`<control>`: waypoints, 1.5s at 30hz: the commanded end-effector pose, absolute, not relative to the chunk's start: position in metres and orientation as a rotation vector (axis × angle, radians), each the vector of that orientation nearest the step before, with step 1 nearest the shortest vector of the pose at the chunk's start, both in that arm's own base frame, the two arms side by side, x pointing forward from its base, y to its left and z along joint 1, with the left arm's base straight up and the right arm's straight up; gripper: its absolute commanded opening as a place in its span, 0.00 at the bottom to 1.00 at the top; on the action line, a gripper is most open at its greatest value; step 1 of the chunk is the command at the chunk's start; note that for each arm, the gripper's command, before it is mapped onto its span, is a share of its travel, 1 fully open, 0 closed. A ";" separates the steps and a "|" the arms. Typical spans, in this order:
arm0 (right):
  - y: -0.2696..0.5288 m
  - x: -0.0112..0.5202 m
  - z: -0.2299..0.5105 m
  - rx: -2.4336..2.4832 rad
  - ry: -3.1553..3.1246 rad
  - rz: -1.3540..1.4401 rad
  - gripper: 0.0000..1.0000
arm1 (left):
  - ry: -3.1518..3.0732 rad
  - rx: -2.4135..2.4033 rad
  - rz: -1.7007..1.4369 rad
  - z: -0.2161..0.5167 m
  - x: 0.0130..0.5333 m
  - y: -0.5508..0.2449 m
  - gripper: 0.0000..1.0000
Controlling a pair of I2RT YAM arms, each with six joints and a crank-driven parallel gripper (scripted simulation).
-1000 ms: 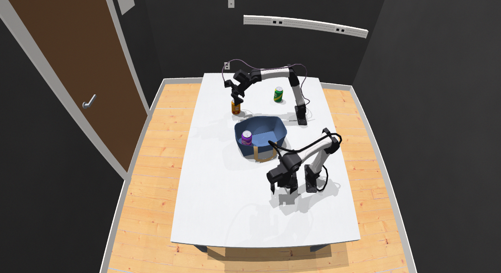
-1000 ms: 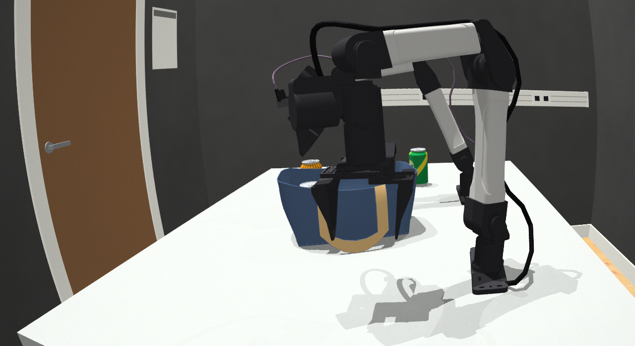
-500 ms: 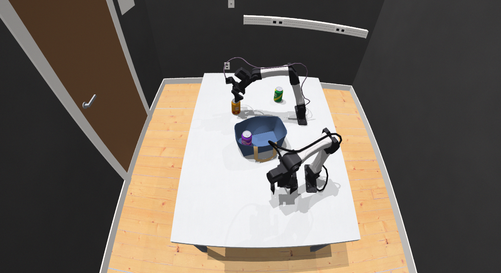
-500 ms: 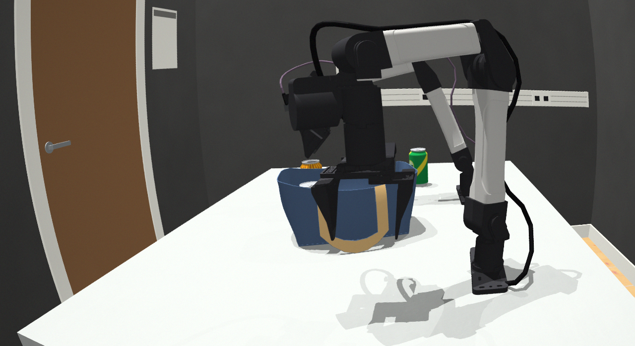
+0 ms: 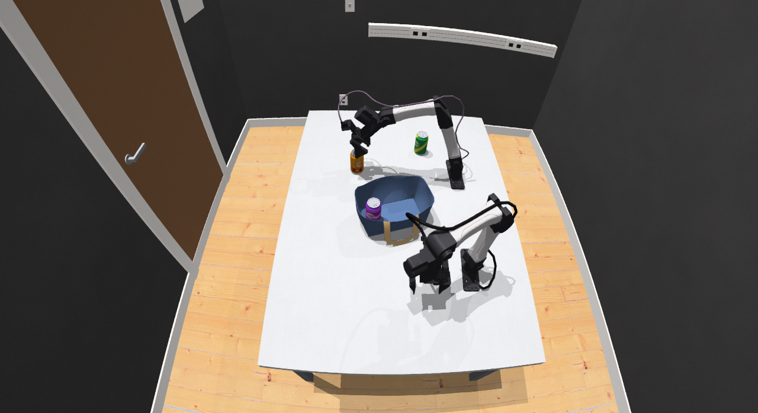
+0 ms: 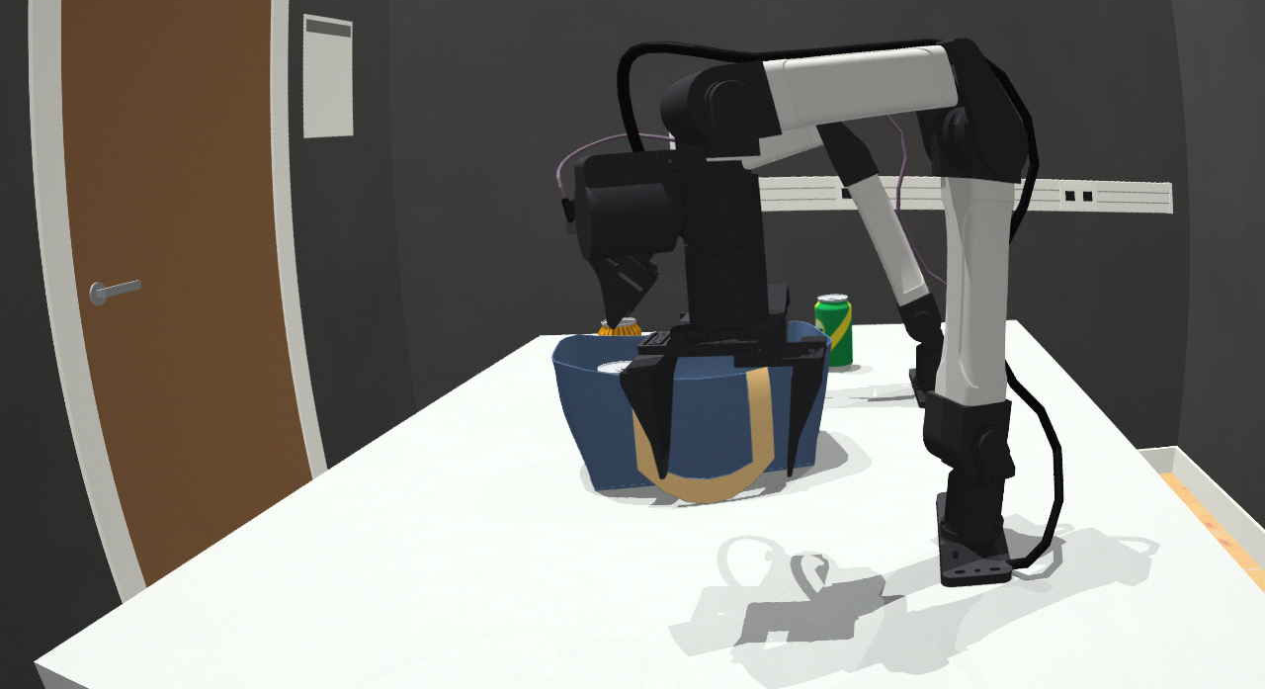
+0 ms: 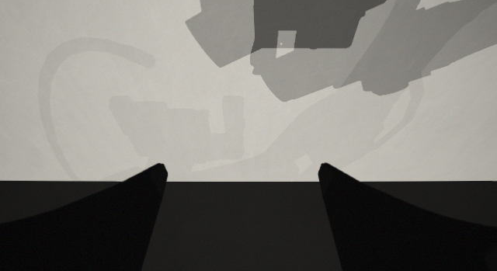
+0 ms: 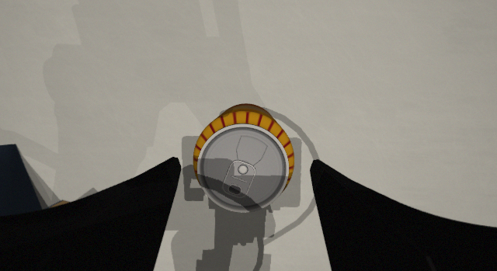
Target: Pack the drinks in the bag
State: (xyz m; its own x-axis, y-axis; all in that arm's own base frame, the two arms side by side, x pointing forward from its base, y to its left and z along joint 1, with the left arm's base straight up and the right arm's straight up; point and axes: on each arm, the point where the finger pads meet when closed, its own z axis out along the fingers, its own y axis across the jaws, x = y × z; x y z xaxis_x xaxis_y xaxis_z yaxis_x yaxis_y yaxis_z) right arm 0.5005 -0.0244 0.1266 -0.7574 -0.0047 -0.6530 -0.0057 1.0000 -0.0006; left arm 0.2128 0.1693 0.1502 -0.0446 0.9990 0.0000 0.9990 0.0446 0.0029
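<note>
The right tool is over the orange can, its fingers apart — in its wrist view the silver lid shows between the two tips, with a gap on each side. That can stands upright on the desk, outside the blue bag.

The bag stands on the desk with its walls up, a tan handle hanging down one side. Inside, toward one end, is the purple can, upright; only its lid shows in the exterior view. The green can stands upright on the desk — outside the bag, near the right arm.

The left tool hangs above the desk, its fingers wide apart with nothing between them.
</note>
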 end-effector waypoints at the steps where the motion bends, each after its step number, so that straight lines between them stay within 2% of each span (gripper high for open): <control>1: -0.029 0.499 0.110 -0.009 2.445 -0.018 0.89 | 2.272 2.150 0.025 0.157 0.218 0.172 1.00; 6: -0.030 0.503 0.120 -0.009 2.402 -0.021 0.89 | 2.272 2.150 0.025 0.157 0.218 0.172 1.00; 10: -0.030 0.500 0.093 -0.008 2.448 -0.019 0.89 | 2.272 2.150 0.025 0.157 0.218 0.172 1.00; 15: -0.029 0.501 0.109 -0.011 2.418 -0.017 0.89 | 2.272 2.150 0.025 0.157 0.218 0.172 1.00; 18: -0.028 0.497 0.081 -0.013 2.459 -0.016 0.89 | 2.272 2.150 0.025 0.157 0.218 0.172 1.00; 27: -0.026 0.499 0.070 -0.018 2.449 -0.015 0.89 | 2.272 2.150 0.025 0.157 0.218 0.172 1.00; 30: -0.024 0.510 0.111 -0.022 2.369 -0.017 0.89 | 2.272 2.150 0.025 0.157 0.218 0.172 1.00; 34: -0.022 0.508 0.102 -0.027 2.395 -0.012 0.89 | 2.272 2.150 0.025 0.157 0.218 0.172 1.00; 35: -0.022 0.508 0.103 -0.026 2.393 -0.013 0.78 | 2.272 2.150 0.025 0.157 0.218 0.172 1.00; 45: -0.022 0.508 0.103 -0.026 2.393 -0.013 0.77 | 2.272 2.150 0.025 0.157 0.218 0.172 1.00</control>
State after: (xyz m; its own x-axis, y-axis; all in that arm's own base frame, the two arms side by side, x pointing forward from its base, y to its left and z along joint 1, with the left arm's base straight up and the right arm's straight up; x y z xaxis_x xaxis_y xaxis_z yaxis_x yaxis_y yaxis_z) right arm 0.4981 -0.0226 0.0794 -0.7675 -0.0073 -0.6410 -0.0090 1.0000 -0.0005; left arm 0.2128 0.1693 0.1502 -0.0446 0.9990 0.0000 0.9990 0.0446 0.0029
